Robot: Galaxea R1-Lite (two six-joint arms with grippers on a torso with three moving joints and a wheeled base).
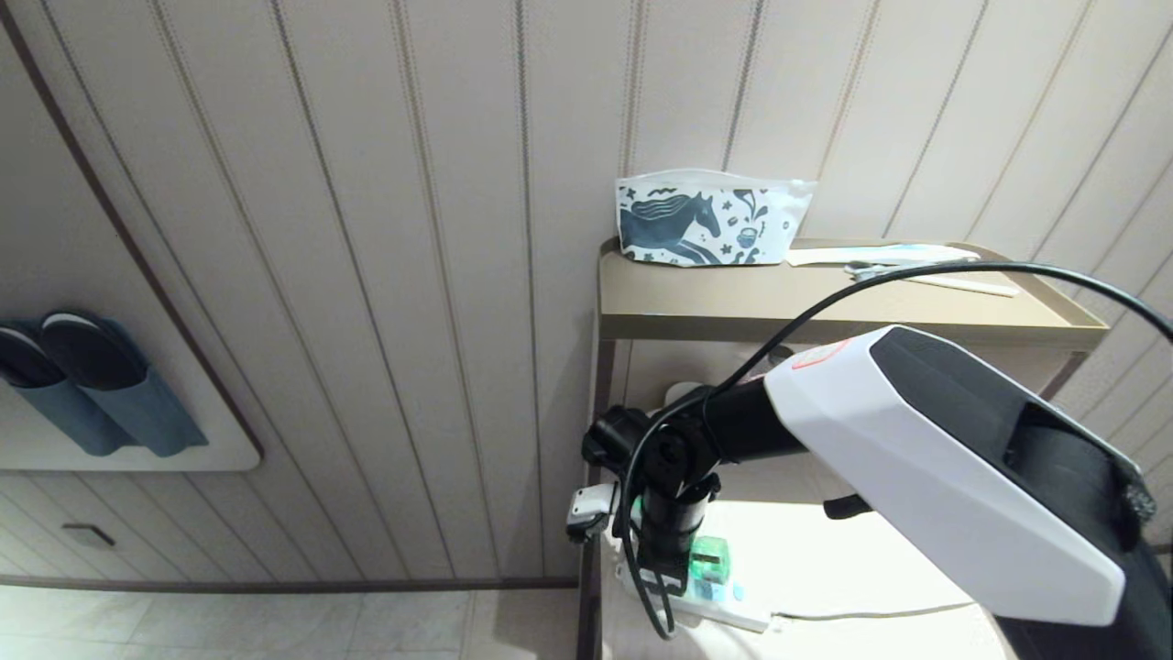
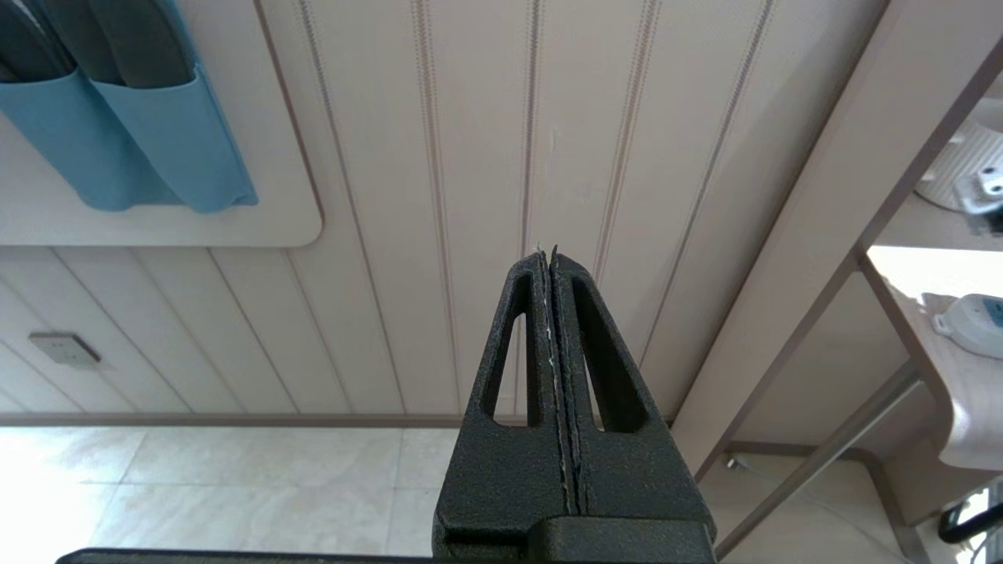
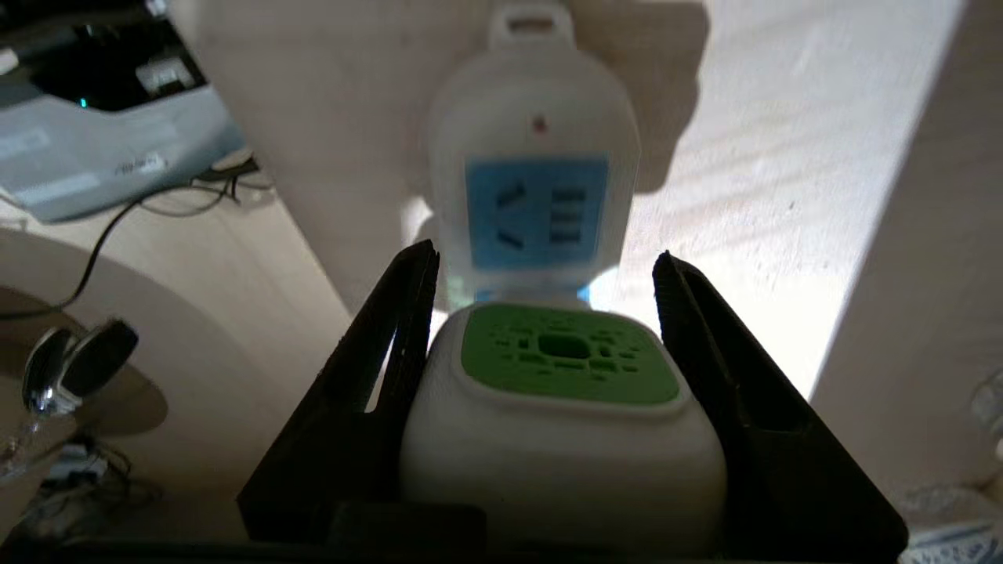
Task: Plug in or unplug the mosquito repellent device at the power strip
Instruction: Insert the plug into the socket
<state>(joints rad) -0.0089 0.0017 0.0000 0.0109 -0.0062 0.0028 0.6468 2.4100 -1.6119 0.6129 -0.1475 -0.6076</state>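
R claw point(image 3: 548, 376) pinches the white rounded mosquito repellent device w/ green vented centre point(image 3: 568, 368) between both fingers, right over the long white plastic power strip w/ light-blue socket faces point(image 3: 537, 196) on the lower shelf; L claw point(image 2: 552, 270) pressed together, off by the wall

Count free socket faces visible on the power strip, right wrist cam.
1: one light-blue socket face on the power strip, just beyond the mosquito repellent device. Others may be hidden under the device.
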